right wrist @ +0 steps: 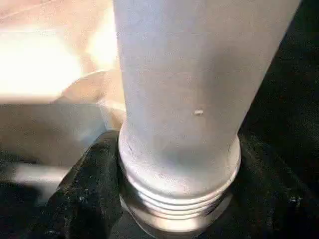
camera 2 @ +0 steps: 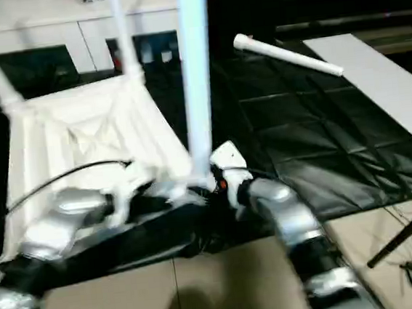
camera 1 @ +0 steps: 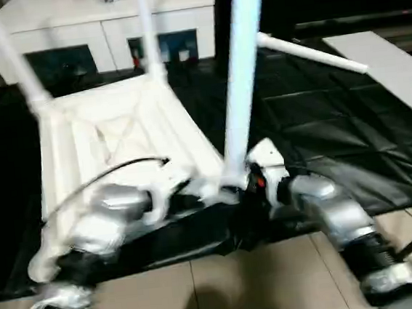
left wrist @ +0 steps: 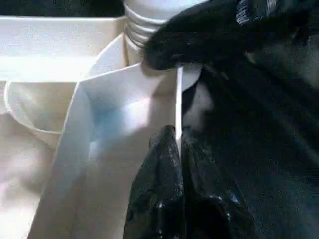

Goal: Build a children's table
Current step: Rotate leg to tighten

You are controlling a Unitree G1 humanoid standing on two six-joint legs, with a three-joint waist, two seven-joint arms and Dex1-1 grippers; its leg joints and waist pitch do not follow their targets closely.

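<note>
White plastic tabletop (camera 1: 117,141) lies upside down on a table covered with a black sheet, ribbed underside up, so the corner sockets face up to take legs. Two legs already stand in the far corners: far-left leg (camera 1: 6,49) and far-right leg (camera 1: 149,36), both cut off at the frame top. Third leg (camera 1: 241,78) stands upright at the near-right corner, its ridged lower end (right wrist: 177,184) just at the socket; likely being seated or twisted in, depth of seating not visible. Right gripper (right wrist: 174,199) has its jaws closed round that ridged end, black fingers (right wrist: 84,199) on either side of the tube, holding it upright. Left gripper (left wrist: 177,149) pinches the thin tabletop edge wall (left wrist: 178,99) beside the same corner, jaws almost together on it, probably steadying the top against the push. Fourth leg (camera 1: 313,53) lies loose on the sheet, well apart to the right, next to a flat white board (camera 1: 395,70). White cabinet (camera 1: 99,26) behind. Near-left corner sits behind the left forearm (camera 1: 103,223); its socket can't be made out. Head views are motion-blurred.
</note>
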